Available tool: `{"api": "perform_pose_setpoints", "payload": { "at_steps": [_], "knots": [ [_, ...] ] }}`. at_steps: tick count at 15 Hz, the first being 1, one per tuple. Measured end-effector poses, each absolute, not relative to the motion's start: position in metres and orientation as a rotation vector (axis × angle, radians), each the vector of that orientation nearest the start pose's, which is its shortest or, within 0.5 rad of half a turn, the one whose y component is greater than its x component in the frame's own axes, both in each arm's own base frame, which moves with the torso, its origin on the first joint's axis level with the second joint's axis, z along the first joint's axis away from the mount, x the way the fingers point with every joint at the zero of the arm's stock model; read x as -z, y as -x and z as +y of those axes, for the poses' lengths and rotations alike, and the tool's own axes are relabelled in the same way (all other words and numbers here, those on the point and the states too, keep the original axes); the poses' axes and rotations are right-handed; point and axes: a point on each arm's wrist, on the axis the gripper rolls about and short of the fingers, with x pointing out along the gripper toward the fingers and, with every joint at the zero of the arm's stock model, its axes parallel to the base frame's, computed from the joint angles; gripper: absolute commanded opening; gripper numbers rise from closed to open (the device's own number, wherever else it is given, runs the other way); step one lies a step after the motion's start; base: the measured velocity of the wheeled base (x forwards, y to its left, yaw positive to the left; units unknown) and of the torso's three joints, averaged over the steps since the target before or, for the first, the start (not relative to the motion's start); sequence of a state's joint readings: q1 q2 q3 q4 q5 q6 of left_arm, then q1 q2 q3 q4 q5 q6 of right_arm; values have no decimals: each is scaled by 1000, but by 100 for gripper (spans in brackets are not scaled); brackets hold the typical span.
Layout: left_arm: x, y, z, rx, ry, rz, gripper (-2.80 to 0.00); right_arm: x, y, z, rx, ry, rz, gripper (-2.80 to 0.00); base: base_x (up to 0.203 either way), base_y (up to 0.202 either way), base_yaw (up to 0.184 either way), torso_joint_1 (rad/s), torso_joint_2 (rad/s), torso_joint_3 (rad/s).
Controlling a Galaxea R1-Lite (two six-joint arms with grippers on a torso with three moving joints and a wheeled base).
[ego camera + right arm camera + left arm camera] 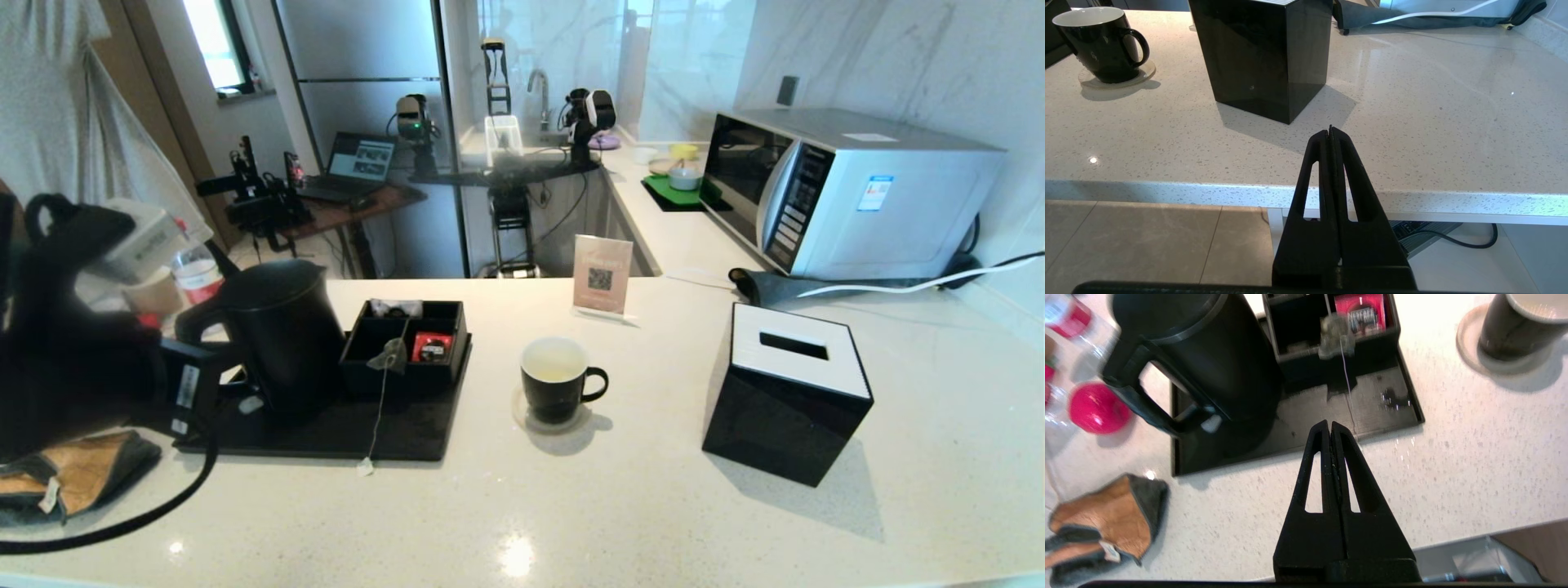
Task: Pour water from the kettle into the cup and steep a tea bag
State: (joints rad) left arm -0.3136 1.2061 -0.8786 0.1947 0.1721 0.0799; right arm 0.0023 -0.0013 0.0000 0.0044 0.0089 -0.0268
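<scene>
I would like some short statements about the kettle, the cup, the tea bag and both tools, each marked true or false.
1. The kettle stands on the black tray. True.
2. The tea bag is inside the cup. False: it hangs on the organizer box front.
3. The left tool grips the kettle handle. False: it is shut on nothing.
4. The cup rests on a coaster. True.
5. The right tool is shut. True.
</scene>
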Motion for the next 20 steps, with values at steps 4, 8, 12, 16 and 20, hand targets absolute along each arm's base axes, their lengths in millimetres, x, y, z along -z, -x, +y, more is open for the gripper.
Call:
{"api": "perform_pose_setpoints", "payload": {
  "at_steps": [4, 8, 12, 16, 20],
  "knots": [
    [-233, -193, -60, 204, -208, 589, 0, -75, 23, 0, -11, 27, 3, -280, 0, 0, 0, 0, 0, 0],
    [-223, -233, -73, 219, -217, 648, 0, -75, 23, 0, -11, 27, 3, -280, 0, 0, 0, 0, 0, 0],
    [-208, -273, -83, 212, -220, 704, 0, -75, 23, 0, -11, 27, 3, -280, 0, 0, 0, 0, 0, 0],
    [-189, -308, -94, 239, -184, 752, 0, -75, 23, 0, -11, 27, 3, -280, 0, 0, 0, 0, 0, 0],
    [-170, -338, -103, 233, -131, 712, 0, -75, 23, 0, -11, 27, 3, -280, 0, 0, 0, 0, 0, 0]
  ]
}}
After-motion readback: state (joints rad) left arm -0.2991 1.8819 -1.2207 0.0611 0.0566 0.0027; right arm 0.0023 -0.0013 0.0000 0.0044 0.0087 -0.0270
